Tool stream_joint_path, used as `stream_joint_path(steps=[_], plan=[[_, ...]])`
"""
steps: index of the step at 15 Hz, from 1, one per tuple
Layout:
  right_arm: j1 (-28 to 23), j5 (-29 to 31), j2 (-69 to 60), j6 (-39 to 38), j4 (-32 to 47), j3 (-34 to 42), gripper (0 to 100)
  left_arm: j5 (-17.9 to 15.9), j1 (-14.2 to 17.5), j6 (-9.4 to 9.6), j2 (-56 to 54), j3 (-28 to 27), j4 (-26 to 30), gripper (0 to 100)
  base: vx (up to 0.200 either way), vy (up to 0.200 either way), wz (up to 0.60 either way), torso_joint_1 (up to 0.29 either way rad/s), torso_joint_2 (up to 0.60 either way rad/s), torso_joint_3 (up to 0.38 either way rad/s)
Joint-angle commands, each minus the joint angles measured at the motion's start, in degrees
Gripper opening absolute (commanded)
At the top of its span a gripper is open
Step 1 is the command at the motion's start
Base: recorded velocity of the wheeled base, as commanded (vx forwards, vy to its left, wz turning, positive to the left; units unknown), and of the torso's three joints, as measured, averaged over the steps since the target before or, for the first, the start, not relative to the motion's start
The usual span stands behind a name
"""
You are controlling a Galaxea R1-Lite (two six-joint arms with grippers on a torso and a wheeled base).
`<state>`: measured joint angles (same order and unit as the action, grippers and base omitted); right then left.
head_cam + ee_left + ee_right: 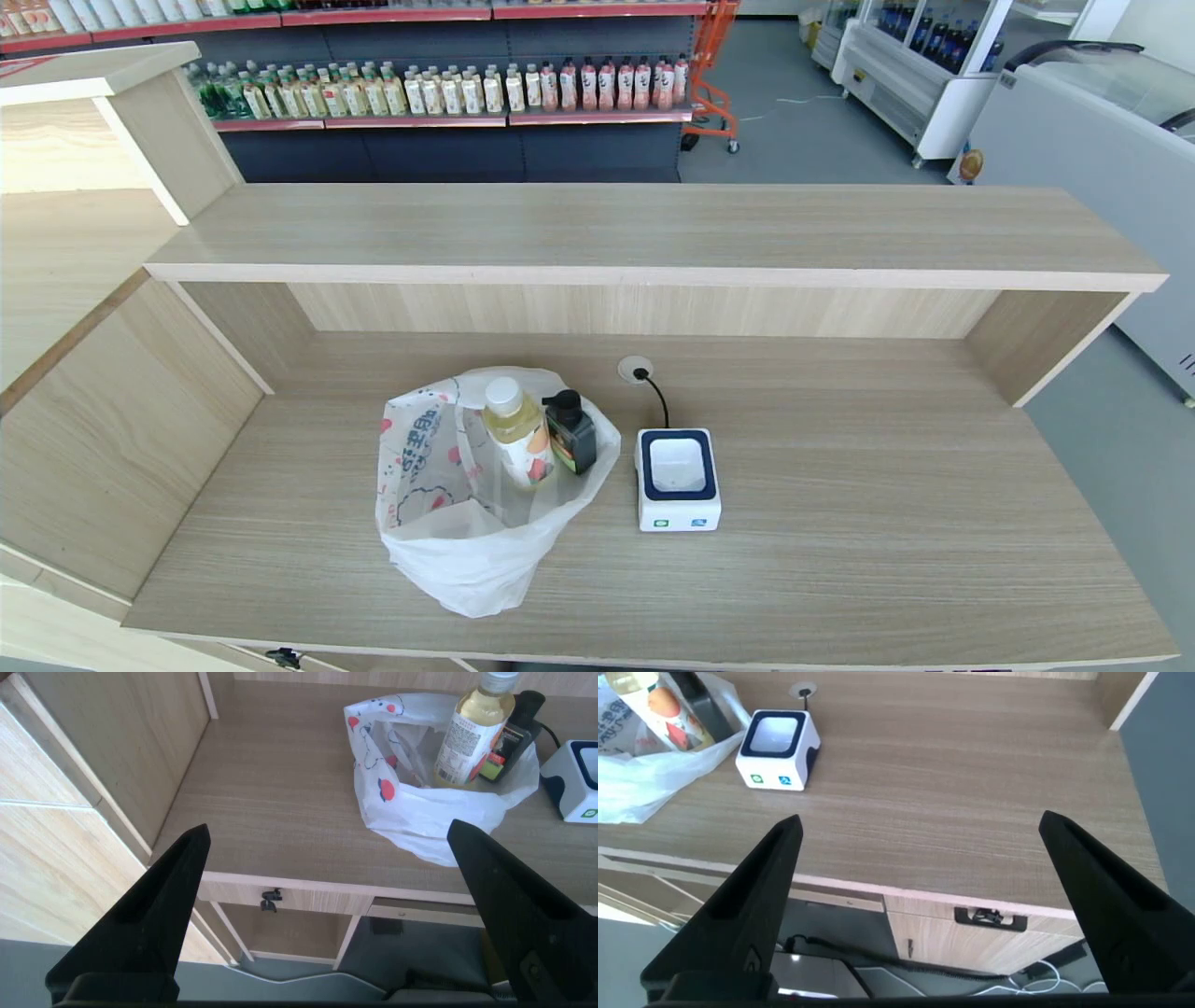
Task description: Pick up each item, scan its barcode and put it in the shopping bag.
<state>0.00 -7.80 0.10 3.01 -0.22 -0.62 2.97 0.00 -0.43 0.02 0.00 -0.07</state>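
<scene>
A white plastic shopping bag stands open on the wooden counter, left of centre. Inside it stand a pale yellow drink bottle with a white cap and a dark bottle with a black top. Just right of the bag sits the white barcode scanner with a dark-framed window. My left gripper hangs open above and out past the counter's front edge, short of the bag. My right gripper is open too, off the front edge right of the scanner.
A raised shelf and side walls enclose the counter at the back and sides. The scanner's black cable runs to a grommet behind it. A small lock sits on the counter front. Store shelves of bottles stand behind.
</scene>
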Motion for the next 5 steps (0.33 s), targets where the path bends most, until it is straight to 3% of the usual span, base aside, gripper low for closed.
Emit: stream_joint_path(steps=[1,5], plan=[[0.00,-0.02,-0.10,0.07,-0.04,0.01,100,0.01,0.00,-0.01,-0.02,0.00,-0.01,100,0.000,0.000,0.00,0.000,0.00,0.000],[0.00,-0.02,-0.10,0.07,-0.04,0.01,100,0.01,0.00,-0.01,-0.02,0.00,-0.01,100,0.000,0.000,0.00,0.000,0.00,0.000]])
